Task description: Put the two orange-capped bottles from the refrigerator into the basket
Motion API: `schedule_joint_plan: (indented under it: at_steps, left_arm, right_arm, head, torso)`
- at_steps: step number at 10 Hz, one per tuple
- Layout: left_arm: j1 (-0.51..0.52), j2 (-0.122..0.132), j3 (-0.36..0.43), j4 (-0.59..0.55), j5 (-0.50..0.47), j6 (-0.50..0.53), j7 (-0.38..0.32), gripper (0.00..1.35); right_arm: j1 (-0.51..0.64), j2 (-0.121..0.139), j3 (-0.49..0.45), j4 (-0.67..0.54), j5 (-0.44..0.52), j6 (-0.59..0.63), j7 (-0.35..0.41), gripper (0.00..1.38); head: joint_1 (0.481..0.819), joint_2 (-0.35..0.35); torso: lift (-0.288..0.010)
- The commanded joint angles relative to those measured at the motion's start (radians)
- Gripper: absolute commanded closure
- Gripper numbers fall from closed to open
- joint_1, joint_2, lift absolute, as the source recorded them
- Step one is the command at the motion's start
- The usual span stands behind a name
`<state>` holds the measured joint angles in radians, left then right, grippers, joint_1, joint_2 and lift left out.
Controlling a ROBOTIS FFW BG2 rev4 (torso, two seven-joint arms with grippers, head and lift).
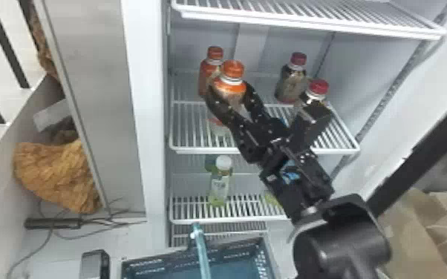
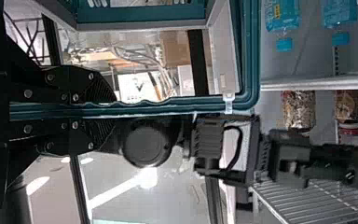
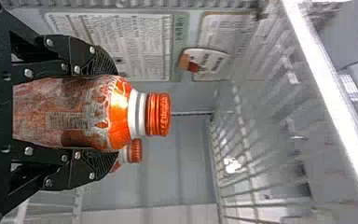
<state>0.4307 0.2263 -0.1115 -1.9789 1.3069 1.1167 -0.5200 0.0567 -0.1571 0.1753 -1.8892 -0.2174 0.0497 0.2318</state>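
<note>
Step in hand, by my judgement: taking out one bottle; neither of the pair is in the basket. Right gripper has its fingers clamped on both sides of the front orange-capped bottle, below the cap. Cannot tell whether its base bears on the shelf. Rear orange-capped bottle stands just behind. Next move probably calls for a slight lift, a draw out over the shelf's front edge, then a lowering into the basket, without knocking the rear bottle or the nearer red-capped bottle. Pose: right arm slants from the head view's lower right into the refrigerator, wrist above shelf front. Left gripper has its fingers closed on the basket handle, in front of the refrigerator.
</note>
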Motion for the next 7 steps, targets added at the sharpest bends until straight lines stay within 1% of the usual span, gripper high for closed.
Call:
schedule_joint_plan:
  at_steps: [1, 3, 4, 5, 7]
  left_arm:
    - [0.001, -0.001, 0.002, -0.001, -0.001, 0.000, 0.000, 1.21]
    - [0.001, -0.001, 0.002, 0.002, -0.001, -0.002, 0.000, 1.21]
    - [0.001, -0.001, 0.004, -0.001, -0.001, -0.002, 0.000, 1.21]
    - [0.001, -0.002, 0.004, -0.001, -0.001, -0.005, -0.002, 1.21]
    - [0.001, -0.001, 0.004, -0.001, -0.001, -0.005, -0.002, 1.21]
  right_arm:
    - [0.073, -0.002, -0.036, -0.129, -0.014, 0.066, 0.012, 0.89]
    - [0.191, -0.002, -0.088, -0.301, -0.026, 0.186, 0.037, 0.89]
    - [0.277, -0.001, -0.112, -0.387, -0.052, 0.215, 0.046, 0.89]
    - [0.353, 0.002, -0.133, -0.463, -0.056, 0.257, 0.049, 0.89]
    - [0.491, 0.021, -0.201, -0.588, -0.060, 0.340, 0.081, 0.89]
  head:
    - [0.695, -0.204]
    - [0.695, -0.226]
    - [0.695, -0.231]
    - [0.695, -0.244]
    - [0.695, -0.276]
  torso:
    - [-0.040]
    - [-0.040]
    - [-0.040]
    - [-0.040]
    - [-0.040]
